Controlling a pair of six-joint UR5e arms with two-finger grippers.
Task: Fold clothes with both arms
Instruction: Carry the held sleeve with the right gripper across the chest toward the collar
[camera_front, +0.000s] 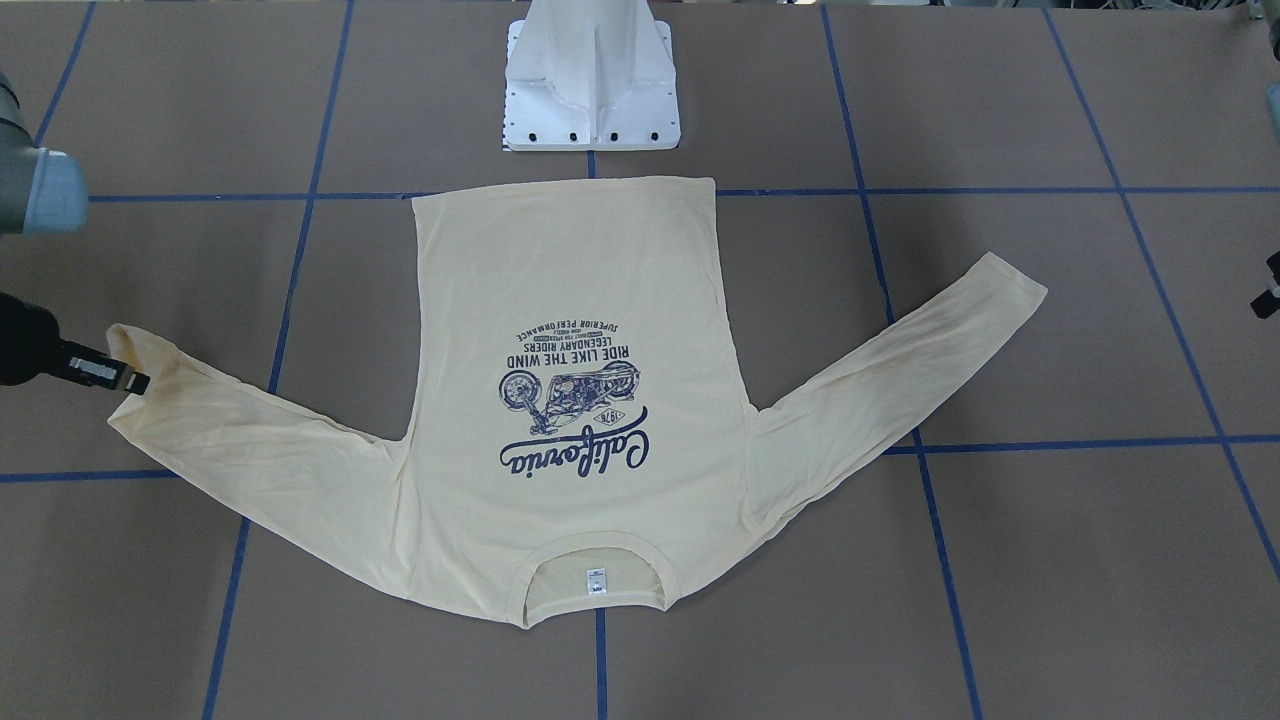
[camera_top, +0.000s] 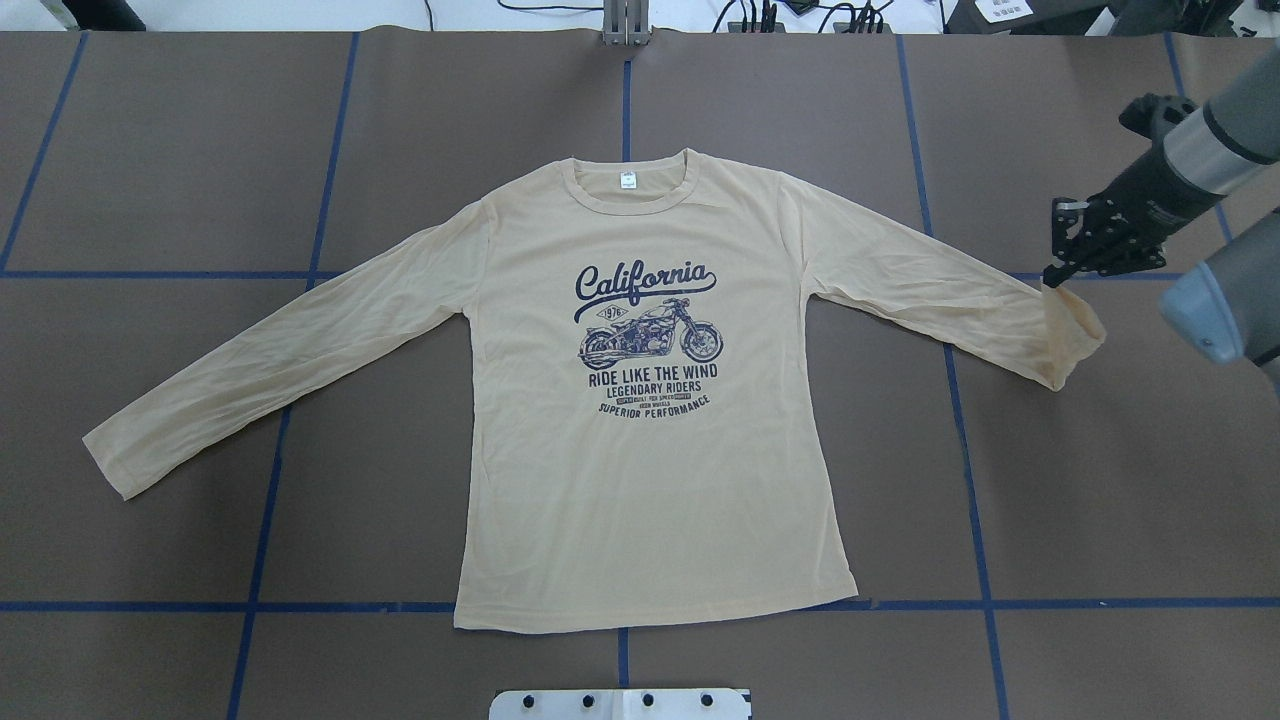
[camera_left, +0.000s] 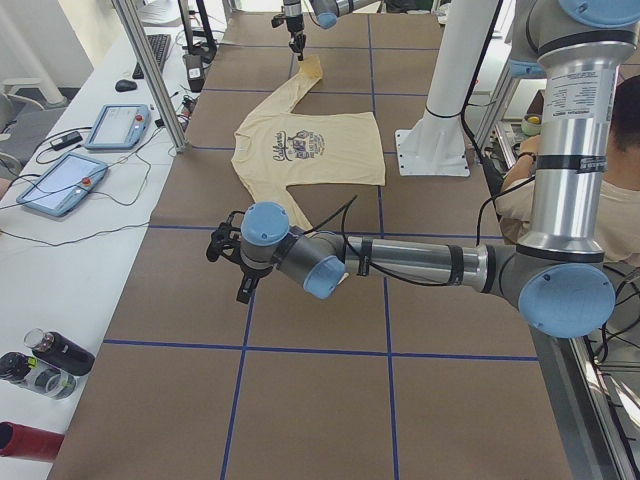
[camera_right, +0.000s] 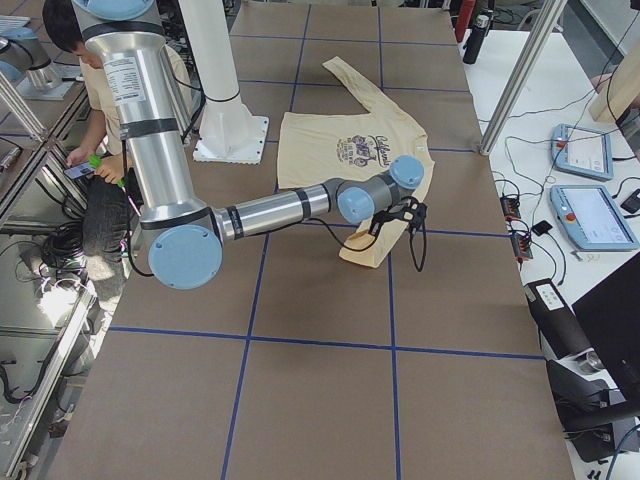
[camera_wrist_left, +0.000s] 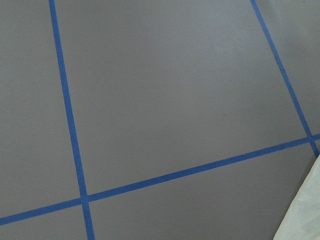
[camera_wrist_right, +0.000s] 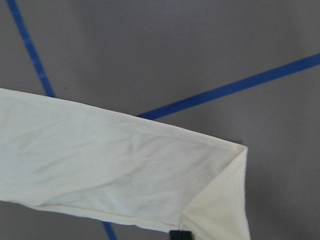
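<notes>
The cream-yellow T-shirt (camera_top: 650, 480) lies flat on the table, print up, neck away from the robot, both sleeves spread out; it also shows in the front view (camera_front: 580, 300). My right gripper (camera_top: 1052, 280) is shut on the cuff of the sleeve on my right (camera_top: 1070, 330) and holds its corner slightly raised and curled. The front view shows this gripper (camera_front: 135, 382) at the cuff, and the right wrist view shows the folded cuff (camera_wrist_right: 220, 190). My left gripper (camera_left: 228, 262) hovers over bare table beyond the other sleeve's cuff (camera_top: 110, 460); it is open.
The white pedestal base (camera_front: 592, 80) stands just behind the shirt's hem. Blue tape lines (camera_top: 270, 500) grid the brown table. Teach pendants (camera_left: 60, 180) and bottles (camera_left: 50, 360) lie on the side bench. A person (camera_right: 70, 40) sits behind the robot.
</notes>
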